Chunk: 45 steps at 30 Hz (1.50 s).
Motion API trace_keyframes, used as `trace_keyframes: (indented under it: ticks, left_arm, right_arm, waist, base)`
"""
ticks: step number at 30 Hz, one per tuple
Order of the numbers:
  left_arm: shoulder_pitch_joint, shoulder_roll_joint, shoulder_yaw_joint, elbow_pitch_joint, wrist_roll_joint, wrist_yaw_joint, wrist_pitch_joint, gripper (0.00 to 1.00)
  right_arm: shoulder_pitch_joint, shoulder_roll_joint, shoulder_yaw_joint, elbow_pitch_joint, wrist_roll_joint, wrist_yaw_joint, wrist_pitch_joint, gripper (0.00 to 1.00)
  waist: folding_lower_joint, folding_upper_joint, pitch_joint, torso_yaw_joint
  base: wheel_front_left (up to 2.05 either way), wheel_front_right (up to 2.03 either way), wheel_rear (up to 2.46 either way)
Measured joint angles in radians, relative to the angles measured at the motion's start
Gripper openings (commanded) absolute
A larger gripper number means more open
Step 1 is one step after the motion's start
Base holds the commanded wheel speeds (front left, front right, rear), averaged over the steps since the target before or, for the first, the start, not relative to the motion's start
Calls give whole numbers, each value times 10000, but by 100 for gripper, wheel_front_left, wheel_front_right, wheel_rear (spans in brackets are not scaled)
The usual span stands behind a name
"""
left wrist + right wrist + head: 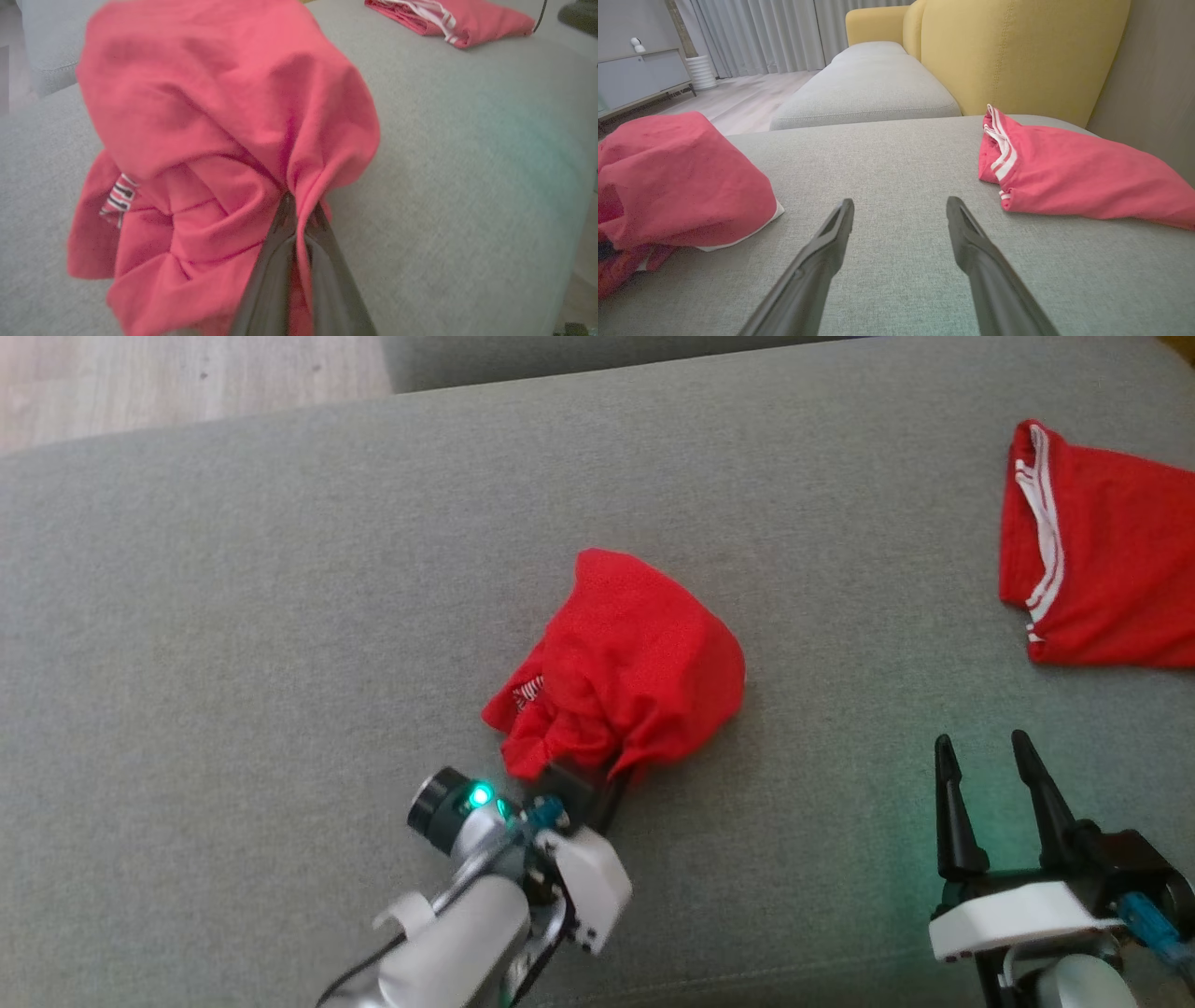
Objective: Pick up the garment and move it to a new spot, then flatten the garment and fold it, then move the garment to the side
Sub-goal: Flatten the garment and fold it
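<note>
The garment (627,658) is a red, finely knitted cloth bunched into a rounded, hooded mound near the middle of the grey sofa seat (280,616); its upper side is smooth and domed, its lower edge gathered into tight radiating pleats; a small white patch with dark lettering peeps out on its left flank, and in the right wrist view a thin white hem shows along its base.

The left gripper (295,210) is clamped on the garment; its two dark, tapering fingers (273,280) stand almost together with a thin ridge of red cloth pinched between them, and the folds fan out from that pinch; in the head view the fabric drapes over the fingertips, leaving the black finger roots and the white, glossy wrist housing with its green lamp showing.

The right gripper (980,742) sits at the lower right, well apart from the garment; its slim black fingers are spread with bare seat between them, and nothing is held.

A striped red garment (1111,579) lies flatter at the far right of the seat, edged with twin white bands.

The seat is a coarse grey weave, matte and softly rounded at its edges; behind it rises a mustard-yellow backrest (1017,51), and pale wooden floor (187,373) shows beyond.
</note>
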Motion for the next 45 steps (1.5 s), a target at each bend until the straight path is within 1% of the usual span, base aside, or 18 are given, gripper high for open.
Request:
trace_keyframes:
  ticks: [3,5,9,13,16,20,23,25,27,30,33,37,38,39,40,41,42,45]
  left_arm:
    - [-306,-10,-29,36,-803,2,69,0]
    - [-428,-2,94,-660,-2046,-12,165,0]
    - [-523,-6,353,-2648,-4324,-98,844,0]
    - [-868,-17,629,-4650,-5756,6,1670,0]
    - [-877,-15,1032,-5979,-6959,217,2245,0]
    - [-643,-31,1687,-7440,-9576,627,2677,0]
    - [-506,-33,2265,-8046,-11423,1041,2673,0]
    - [-545,-46,2692,-8090,-12180,1335,2713,0]
    - [-566,-2,3346,-7659,-12535,1710,2765,0]
    - [-582,617,3927,-6404,-12590,2084,2980,0]
    - [-569,1323,4232,-4707,-12554,2318,3193,0]
    - [-580,2111,4056,-2443,-11706,2395,3076,0]
    - [-583,2201,4002,-1956,-11534,2418,2917,17]
    - [-583,2201,4002,-1956,-11534,2418,2917,17]
    - [-593,2278,3917,-1536,-11338,2439,2807,29]
    - [-611,2303,3894,-1189,-11189,2431,2711,49]
    - [-651,2301,3870,-928,-11093,2393,2577,100]
    - [-1001,2405,3421,-435,-10360,2274,2171,100]
  right_arm:
    - [-2,0,0,59,58,0,0,100]
    - [-2,0,-12,79,102,0,0,100]
    - [21,-2,-63,107,176,0,0,100]
    - [30,0,-59,171,190,0,0,100]
    - [29,0,-50,207,259,0,0,100]
    - [27,0,0,217,259,0,0,100]
    - [25,0,31,257,259,0,0,100]
    - [24,0,38,280,261,0,0,100]
    - [21,0,77,334,261,0,0,100]
    - [21,0,123,397,357,0,0,100]
    - [21,0,123,416,364,0,0,100]
    - [14,0,127,443,401,0,0,100]
    - [9,0,136,449,437,0,0,100]
    - [9,0,136,449,437,0,0,100]
    - [-5,0,140,449,437,0,0,100]
    - [-16,0,140,449,437,0,0,100]
    - [-20,0,127,447,437,0,0,100]
    - [-22,0,56,449,437,0,0,100]
  waist:
    - [0,0,-26,-100]
    - [0,0,-133,-132]
    - [0,0,-321,-77]
    - [0,0,-479,12]
    - [0,0,-560,48]
    - [0,0,-606,18]
    - [0,0,-627,-52]
    - [0,0,-640,-100]
    - [0,0,-653,-170]
    - [0,0,-640,-296]
    - [0,0,-585,-380]
    - [0,0,-460,-457]
    - [0,0,-434,-473]
    - [0,0,-434,-473]
    - [0,0,-410,-489]
    - [0,0,-390,-496]
    - [0,0,-370,-492]
    - [0,0,-320,-419]
  base:
    - [0,0,0]
    - [0,0,0]
    - [0,0,0]
    - [0,0,0]
    - [0,0,0]
    - [0,0,0]
    - [0,0,0]
    - [0,0,0]
    - [0,0,0]
    - [0,0,0]
    - [0,0,0]
    - [0,0,0]
    - [0,0,0]
    - [0,0,0]
    - [0,0,0]
    - [0,0,0]
    - [0,0,0]
    - [0,0,0]
